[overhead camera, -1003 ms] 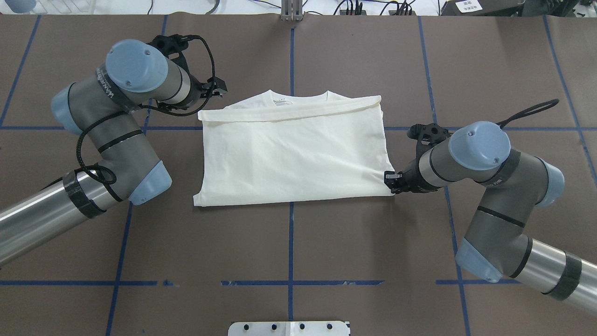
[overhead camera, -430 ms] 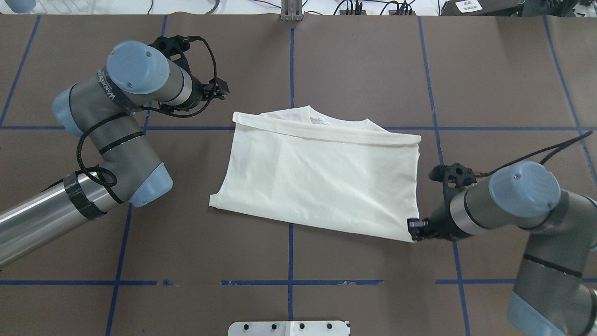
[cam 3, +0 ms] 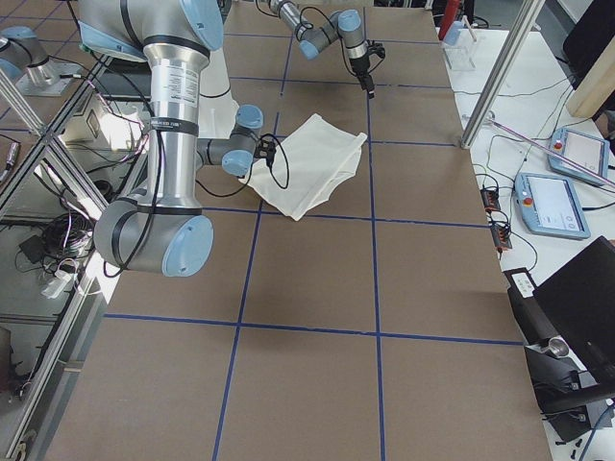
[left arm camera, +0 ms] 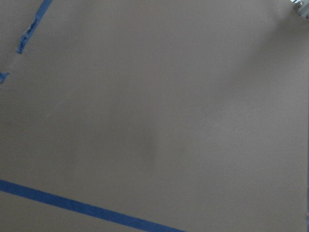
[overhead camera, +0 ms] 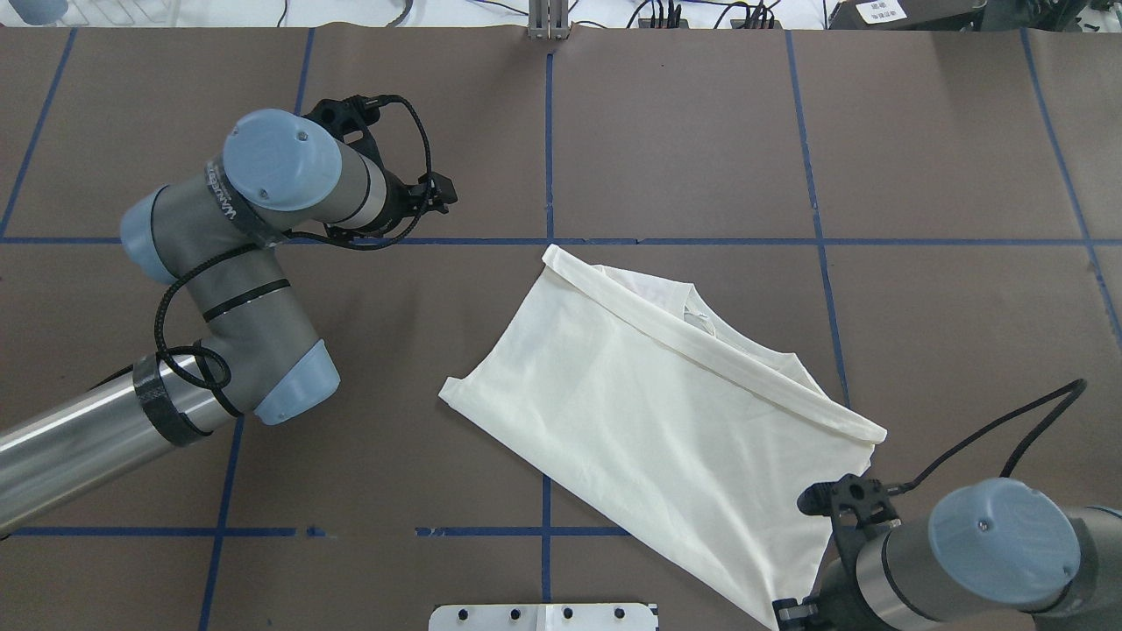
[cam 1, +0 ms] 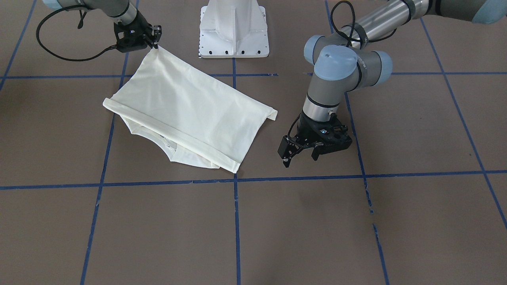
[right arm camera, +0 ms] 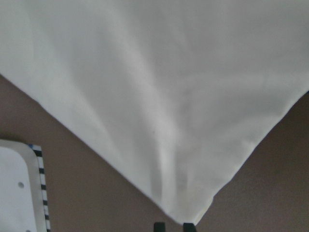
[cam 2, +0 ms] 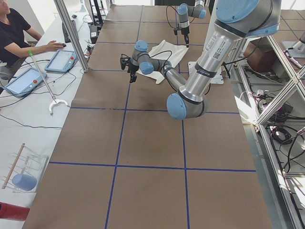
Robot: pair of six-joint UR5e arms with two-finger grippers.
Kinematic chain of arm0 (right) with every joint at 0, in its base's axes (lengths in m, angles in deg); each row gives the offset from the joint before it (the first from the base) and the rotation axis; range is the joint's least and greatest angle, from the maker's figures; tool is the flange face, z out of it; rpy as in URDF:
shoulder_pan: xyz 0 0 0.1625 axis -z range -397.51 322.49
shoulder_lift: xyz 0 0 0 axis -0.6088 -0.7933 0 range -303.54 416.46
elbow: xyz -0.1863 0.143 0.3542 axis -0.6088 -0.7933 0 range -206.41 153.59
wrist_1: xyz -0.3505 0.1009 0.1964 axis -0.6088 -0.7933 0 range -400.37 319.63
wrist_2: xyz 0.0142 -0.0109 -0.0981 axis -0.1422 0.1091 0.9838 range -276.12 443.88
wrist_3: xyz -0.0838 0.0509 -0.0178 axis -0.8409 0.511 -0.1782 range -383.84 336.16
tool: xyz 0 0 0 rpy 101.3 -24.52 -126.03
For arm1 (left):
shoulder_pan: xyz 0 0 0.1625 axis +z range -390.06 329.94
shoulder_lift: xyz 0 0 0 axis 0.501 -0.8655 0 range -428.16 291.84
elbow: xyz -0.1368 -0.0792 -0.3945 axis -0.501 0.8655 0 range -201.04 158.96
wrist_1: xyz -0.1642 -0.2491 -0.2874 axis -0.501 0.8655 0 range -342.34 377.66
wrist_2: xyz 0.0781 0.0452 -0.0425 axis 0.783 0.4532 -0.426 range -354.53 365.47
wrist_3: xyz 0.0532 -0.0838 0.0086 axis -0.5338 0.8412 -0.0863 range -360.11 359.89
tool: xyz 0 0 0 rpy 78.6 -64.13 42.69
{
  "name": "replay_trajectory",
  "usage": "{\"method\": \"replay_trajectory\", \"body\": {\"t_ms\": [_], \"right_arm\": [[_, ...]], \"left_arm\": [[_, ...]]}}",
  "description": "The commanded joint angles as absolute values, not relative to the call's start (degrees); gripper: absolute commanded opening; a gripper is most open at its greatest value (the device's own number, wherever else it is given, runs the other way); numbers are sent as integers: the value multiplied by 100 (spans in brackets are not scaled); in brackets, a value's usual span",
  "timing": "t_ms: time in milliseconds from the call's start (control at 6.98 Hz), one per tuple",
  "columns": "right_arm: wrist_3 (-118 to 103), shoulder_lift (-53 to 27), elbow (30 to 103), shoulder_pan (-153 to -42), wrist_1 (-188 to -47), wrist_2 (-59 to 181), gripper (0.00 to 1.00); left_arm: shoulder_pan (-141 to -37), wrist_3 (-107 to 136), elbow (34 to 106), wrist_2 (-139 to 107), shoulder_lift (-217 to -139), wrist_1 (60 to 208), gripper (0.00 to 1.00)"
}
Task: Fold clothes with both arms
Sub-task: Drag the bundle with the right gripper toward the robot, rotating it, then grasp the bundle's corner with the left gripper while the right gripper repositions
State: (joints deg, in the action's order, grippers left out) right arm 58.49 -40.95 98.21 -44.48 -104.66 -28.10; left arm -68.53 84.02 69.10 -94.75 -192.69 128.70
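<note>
Dragged by one corner, the T-shirt [overhead camera: 666, 421] has swung from nearly square in the middle of the overhead view to a slant running from the centre down to the lower right. The right gripper [overhead camera: 786, 613] has travelled to the bottom edge with it. Its fingers [right arm camera: 189, 226] are clenched on that corner of the cloth, which fans out from them in soft creases in the right wrist view. A white base plate [right arm camera: 17, 186] lies just beside the corner, at that view's lower left. The shirt lies folded on the brown tabletop [overhead camera: 701, 131], plain cream side up. A rolled band runs along its upper-right edge, and the neckline shows beyond it.

The left gripper [cam 1: 301, 156] has shifted slightly rightward in the overhead view, where it sits at upper left. Its fingers [cam 1: 286, 150] are released, spread with nothing between them, over bare tabletop. It is apart from the shirt, right of the cloth's nearest corner in the front-facing view. The left wrist view shows only brown surface crossed by blue tape lines [left arm camera: 72, 205].
</note>
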Motion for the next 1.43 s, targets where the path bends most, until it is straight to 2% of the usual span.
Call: {"method": "replay_trajectory", "body": {"t_ms": [0,286,573,1003,1146,1289], "right_arm": [[5939,-3953,10015,-4425,-10436,-2591,100],[5939,-3436,10024,-5266,-10436,-2169,100],[5931,-3198,10094,-6032,-10436,-2272,100],[5913,-3196,10060,-6264,-10436,-2291,100],[5913,-3196,10059,-6273,-10436,-2291,100],[5913,-3196,10059,-6282,-10436,-2282,100]], "left_arm": [[-6515,8723,7298,-9586,-19218,12814,100],[-5849,9696,7938,-9771,-18719,12797,99],[-5373,10585,7864,-9736,-18725,12718,88],[-5142,10896,7573,-9692,-18875,12682,81],[-5142,10888,7573,-9570,-18884,12682,75],[-5151,10896,7564,-9560,-18875,12674,62]]}}
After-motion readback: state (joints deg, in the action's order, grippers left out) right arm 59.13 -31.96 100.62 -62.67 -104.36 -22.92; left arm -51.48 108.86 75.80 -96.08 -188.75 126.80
